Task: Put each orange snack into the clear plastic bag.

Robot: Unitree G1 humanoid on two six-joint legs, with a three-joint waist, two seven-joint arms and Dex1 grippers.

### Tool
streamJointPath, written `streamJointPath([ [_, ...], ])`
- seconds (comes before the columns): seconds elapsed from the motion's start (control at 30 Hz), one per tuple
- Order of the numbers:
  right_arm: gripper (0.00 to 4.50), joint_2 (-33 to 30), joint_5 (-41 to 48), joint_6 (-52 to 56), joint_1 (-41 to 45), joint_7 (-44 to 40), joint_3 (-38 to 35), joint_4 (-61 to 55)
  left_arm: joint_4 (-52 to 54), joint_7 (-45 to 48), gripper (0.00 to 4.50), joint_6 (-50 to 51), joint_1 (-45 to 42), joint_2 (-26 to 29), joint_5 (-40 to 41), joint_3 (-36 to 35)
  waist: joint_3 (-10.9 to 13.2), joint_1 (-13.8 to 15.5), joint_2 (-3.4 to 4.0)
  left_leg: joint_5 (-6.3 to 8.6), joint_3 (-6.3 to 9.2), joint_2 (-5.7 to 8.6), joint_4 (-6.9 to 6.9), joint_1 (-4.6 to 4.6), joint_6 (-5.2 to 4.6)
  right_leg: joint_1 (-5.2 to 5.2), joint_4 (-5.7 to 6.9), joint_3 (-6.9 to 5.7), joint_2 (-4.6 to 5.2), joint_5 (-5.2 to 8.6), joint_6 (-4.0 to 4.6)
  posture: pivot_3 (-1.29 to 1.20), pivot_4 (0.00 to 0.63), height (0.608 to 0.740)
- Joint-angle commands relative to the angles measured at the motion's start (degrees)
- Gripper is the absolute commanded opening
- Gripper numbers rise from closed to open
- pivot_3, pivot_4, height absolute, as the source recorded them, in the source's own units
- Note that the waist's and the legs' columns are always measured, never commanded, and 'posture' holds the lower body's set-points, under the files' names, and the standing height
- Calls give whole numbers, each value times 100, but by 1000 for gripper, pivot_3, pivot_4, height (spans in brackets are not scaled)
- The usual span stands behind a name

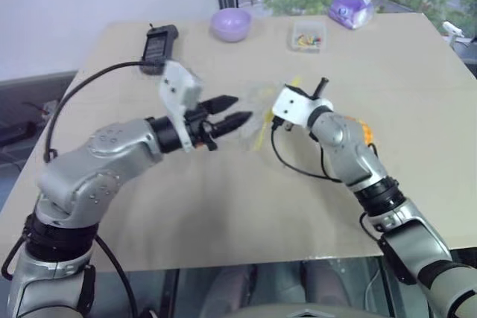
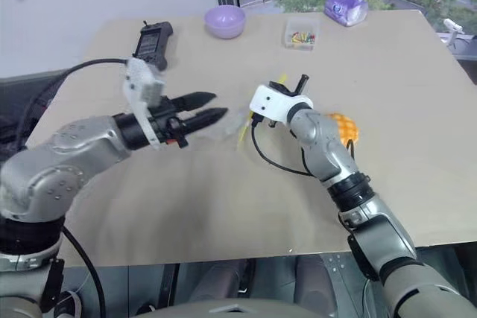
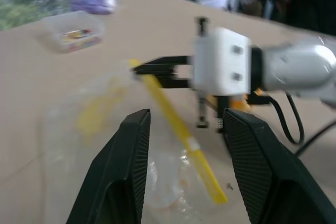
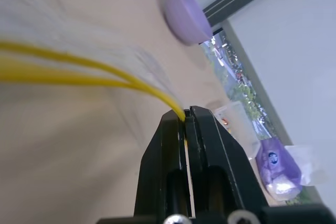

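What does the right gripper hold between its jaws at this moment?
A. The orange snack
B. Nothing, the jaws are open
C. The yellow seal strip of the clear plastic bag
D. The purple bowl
C: the right gripper is shut on the yellow seal strip of the clear plastic bag, while the orange snack lies on the table behind that arm.

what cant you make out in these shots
- Orange snack: in the left eye view the right arm covers most of it, so just one edge shows.
- Clear plastic bag: blurred in the left wrist view, so whether anything is inside cannot be told; its yellow seal strip smears in the right wrist view.
- Small clear box: contents too small to identify.
- Black device: too small to name.
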State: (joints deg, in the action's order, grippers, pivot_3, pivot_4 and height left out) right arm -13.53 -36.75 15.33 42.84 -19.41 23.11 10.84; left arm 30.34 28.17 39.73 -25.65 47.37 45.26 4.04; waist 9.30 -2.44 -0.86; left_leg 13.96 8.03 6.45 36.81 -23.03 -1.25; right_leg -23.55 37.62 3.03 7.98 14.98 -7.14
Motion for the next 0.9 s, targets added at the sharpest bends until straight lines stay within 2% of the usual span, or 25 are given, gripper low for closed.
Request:
streamJointPath([
  [0.03, 0, 316, -40, 346, 297, 154, -5, 174, 272, 367, 2349, -621, 106, 176, -1214, 612, 0, -27, 0, 0, -6, -3, -3, 2, 1, -2, 1, 4, -2, -1, 2, 0, 150, 740],
  [0.2, 0, 777, 61, 935, 640, 549, -246, 597, -115, 350, 2349, -1397, 249, 196, -2939, 1299, 3, -28, 2, -8, -13, -28, -21, 9, 13, -12, 1, 12, -23, -9, 14, 0, 150, 740],
  [0.43, 0, 868, 111, 1037, 506, 521, -108, 499, -484, -593, 2349, -2275, 357, -96, -5168, 1513, 3, -3, 2, -10, -11, -29, -27, 7, 16, -21, -2, 11, -24, -10, 15, 0, 150, 740],
  [0.57, 0, 850, 140, 1057, 481, 503, -87, 474, -402, -921, 2349, -2356, 636, -417, -5662, 1282, 3, -19, 2, -10, -15, -30, -27, 6, 16, -22, 3, 13, -24, -10, 15, 0, 150, 740],
  [0.73, 0, 863, 166, 1076, 507, 496, -91, 479, -446, -916, 2349, -2148, 875, -835, -5913, 1197, 3, -14, 2, -10, -14, -33, -26, 6, 17, -25, 12, 12, -26, -10, 15, 0, 150, 740],
  [0.9, 0, 907, 183, 1098, 527, 484, -80, 457, -635, -991, 2349, -2116, 829, -1151, -6301, 1185, 3, -17, 2, -11, -14, -33, -25, 7, 18, -25, 16, 12, -27, -10, 15, 0, 150, 740],
])
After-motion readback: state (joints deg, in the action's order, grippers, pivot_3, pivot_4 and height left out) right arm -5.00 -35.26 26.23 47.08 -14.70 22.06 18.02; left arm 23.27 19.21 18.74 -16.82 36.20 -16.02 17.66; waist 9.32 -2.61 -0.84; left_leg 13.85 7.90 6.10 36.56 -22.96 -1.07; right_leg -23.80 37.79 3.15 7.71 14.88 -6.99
